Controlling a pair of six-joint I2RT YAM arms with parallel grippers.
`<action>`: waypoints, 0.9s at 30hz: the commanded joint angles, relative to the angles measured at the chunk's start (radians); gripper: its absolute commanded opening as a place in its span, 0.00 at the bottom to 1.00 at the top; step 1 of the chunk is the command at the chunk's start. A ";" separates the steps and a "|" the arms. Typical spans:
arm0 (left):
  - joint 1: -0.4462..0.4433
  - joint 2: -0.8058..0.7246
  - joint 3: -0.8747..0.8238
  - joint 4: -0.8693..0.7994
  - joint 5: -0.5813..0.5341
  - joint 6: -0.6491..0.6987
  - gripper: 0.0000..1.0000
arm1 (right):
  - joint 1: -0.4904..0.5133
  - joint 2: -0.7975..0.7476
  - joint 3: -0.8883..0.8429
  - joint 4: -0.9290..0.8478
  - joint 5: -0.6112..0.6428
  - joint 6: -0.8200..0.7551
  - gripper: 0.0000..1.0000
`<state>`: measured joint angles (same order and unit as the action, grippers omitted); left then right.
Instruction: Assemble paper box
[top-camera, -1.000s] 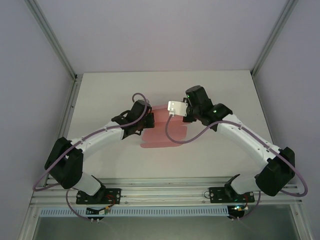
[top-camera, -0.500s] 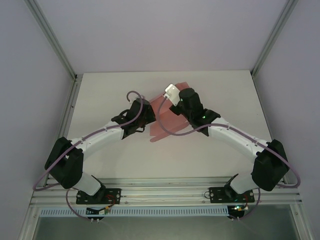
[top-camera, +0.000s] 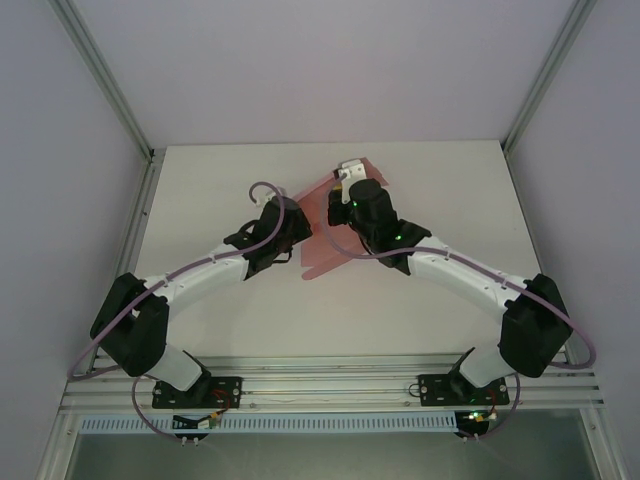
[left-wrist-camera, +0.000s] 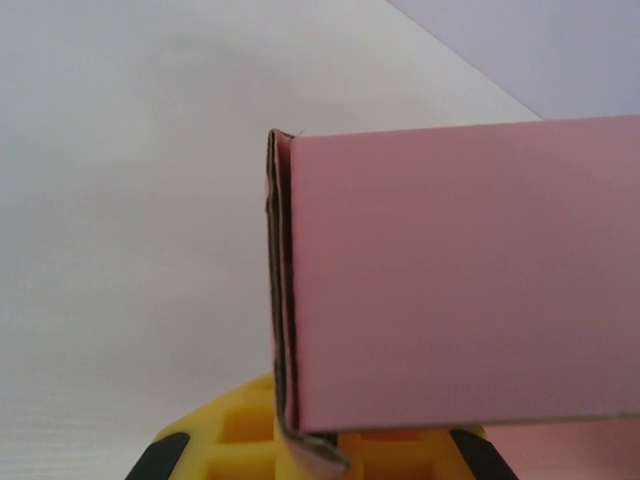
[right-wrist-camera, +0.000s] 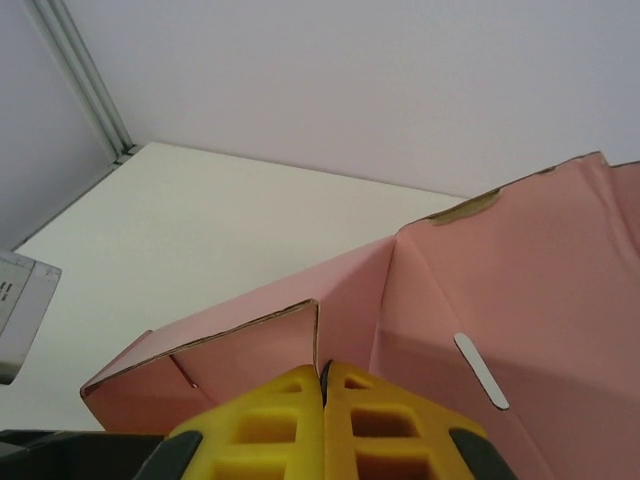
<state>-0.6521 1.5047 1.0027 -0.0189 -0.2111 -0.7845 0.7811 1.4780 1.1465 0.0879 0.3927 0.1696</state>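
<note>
The pink paper box (top-camera: 322, 252) is a partly folded card sheet held up between both arms over the middle of the table. My left gripper (top-camera: 296, 238) is shut on the box's left edge. In the left wrist view a doubled fold of the paper box (left-wrist-camera: 450, 280) runs down into my left gripper (left-wrist-camera: 315, 445), between its yellow fingers. My right gripper (top-camera: 342, 200) is at the box's far side. In the right wrist view my right gripper (right-wrist-camera: 323, 378) is shut, and a flap edge of the paper box (right-wrist-camera: 480, 290) goes into its finger seam. A slot (right-wrist-camera: 481, 371) shows in one panel.
The white table (top-camera: 200, 190) is walled at the back and sides, with aluminium posts (top-camera: 105, 85) at the back corners. A metal rail (top-camera: 330, 392) carries both arm bases at the near edge. A purple cable (top-camera: 262, 190) loops above the left wrist.
My right gripper has swung left and toward the back, turning and tilting the pink box with it. The left arm has barely shifted and keeps its grip.
</note>
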 joint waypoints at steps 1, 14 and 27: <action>-0.017 -0.003 0.013 0.107 -0.008 0.042 0.00 | 0.032 -0.047 0.018 -0.098 0.016 0.026 0.13; 0.121 0.045 -0.173 0.514 0.280 0.117 0.00 | -0.046 -0.564 -0.080 -0.534 -0.024 0.015 0.67; 0.188 -0.014 -0.289 0.912 0.556 0.057 0.00 | -0.554 -0.526 -0.346 -0.023 -1.065 0.490 0.79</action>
<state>-0.4721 1.5318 0.7090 0.7967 0.2745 -0.7216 0.2375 0.8875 0.8307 -0.2317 -0.2905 0.5117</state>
